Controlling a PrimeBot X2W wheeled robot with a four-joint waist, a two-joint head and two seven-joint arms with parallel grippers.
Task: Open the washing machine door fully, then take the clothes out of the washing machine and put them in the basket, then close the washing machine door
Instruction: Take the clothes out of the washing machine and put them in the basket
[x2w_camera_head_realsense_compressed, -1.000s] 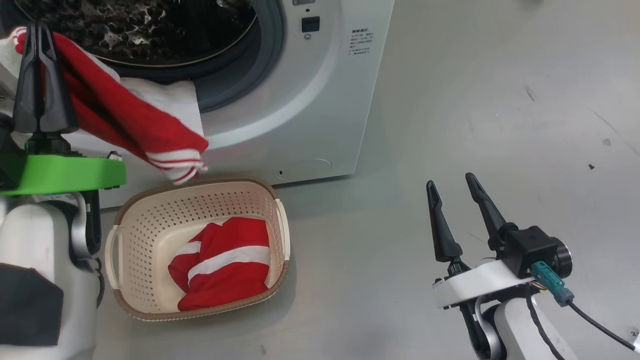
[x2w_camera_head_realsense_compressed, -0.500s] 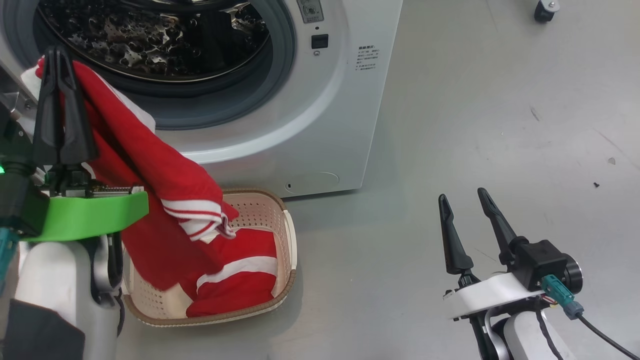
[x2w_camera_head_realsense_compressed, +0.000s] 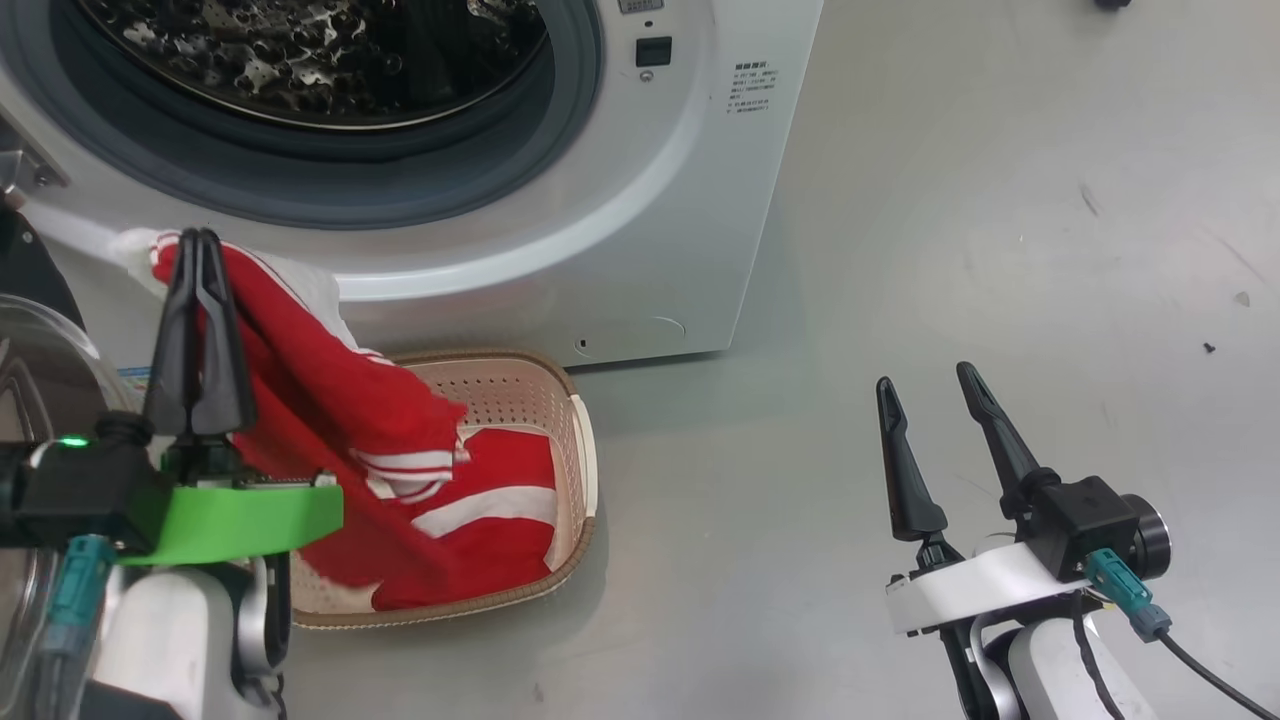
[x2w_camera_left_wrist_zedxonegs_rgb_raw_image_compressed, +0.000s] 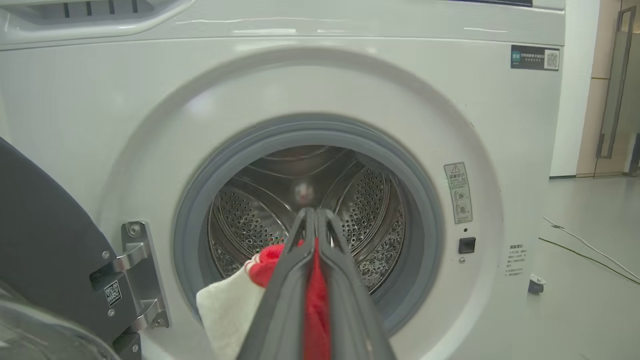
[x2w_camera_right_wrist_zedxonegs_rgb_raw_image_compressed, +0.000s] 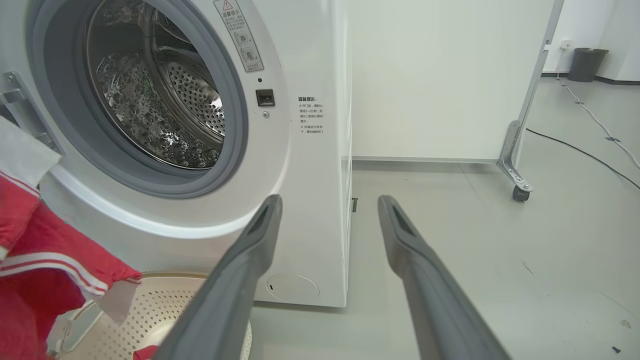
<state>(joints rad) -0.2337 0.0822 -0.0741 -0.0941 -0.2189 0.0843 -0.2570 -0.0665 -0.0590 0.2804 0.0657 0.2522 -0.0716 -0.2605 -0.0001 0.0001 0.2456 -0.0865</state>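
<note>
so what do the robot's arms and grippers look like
Both have two long, tapering dark fingers and pale forearms. The left gripper sits on a green bracket, the right gripper on a white bracket beside a black camera block with a teal plug and black cable.

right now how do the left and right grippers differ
The left gripper is shut on the clothes; the right gripper is open and empty. The left gripper is by the basket, the clothes draping into it; the right gripper is well off to the basket's right over the floor. Both have two long dark fingers.
</note>
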